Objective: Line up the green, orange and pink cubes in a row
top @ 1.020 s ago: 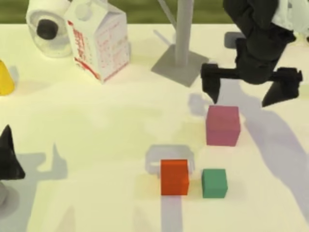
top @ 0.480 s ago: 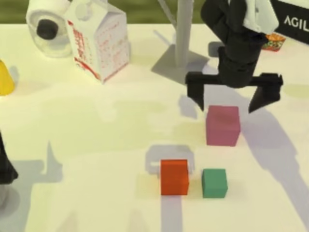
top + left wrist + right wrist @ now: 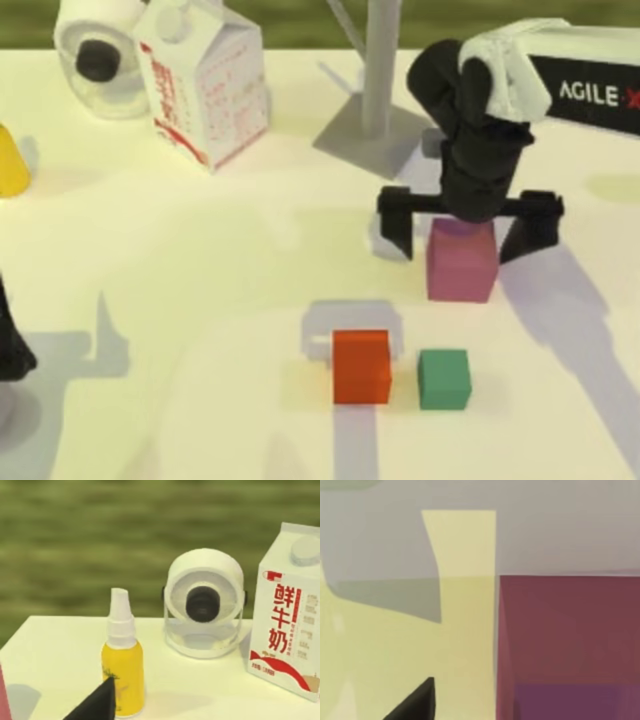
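The pink cube sits right of centre, behind the other two. The orange cube and the smaller green cube stand side by side nearer the front, a small gap between them. My right gripper is open and hangs over the pink cube's far edge, one finger on each side of it, neither touching. In the right wrist view the pink cube fills one side, with one dark fingertip beside it. My left gripper is parked at the left edge, open, holding nothing.
A white-and-red milk carton and a white roll in a clear holder stand at the back left. A yellow bottle is at the left edge. A grey post on a square base stands behind the pink cube.
My right gripper has come down and moved left, from behind the pink cube to straddling it. My left gripper has drawn back a little toward the left edge. The cubes have not moved.
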You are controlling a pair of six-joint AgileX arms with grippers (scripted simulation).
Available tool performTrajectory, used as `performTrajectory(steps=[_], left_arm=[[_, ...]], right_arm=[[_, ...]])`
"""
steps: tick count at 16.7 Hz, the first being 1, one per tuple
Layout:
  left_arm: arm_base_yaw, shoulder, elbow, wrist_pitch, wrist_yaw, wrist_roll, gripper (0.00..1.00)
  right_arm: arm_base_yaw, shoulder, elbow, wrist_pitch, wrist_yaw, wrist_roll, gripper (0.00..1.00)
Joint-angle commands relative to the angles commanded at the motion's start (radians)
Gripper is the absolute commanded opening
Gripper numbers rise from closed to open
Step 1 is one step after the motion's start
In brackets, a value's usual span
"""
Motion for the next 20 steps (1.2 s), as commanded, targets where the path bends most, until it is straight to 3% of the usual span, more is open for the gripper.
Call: performTrajectory(steps=[7, 20], left_arm=[[0.000, 0.000, 0.000, 0.000, 0.000, 0.000, 1.00], [0.000, 0.000, 0.000, 0.000, 0.000, 0.000, 1.00]], right_arm=[[0.002, 0.035, -0.060, 0.086, 0.000, 0.003, 1.00], [0.002, 0.035, -0.060, 0.086, 0.000, 0.003, 0.02]])
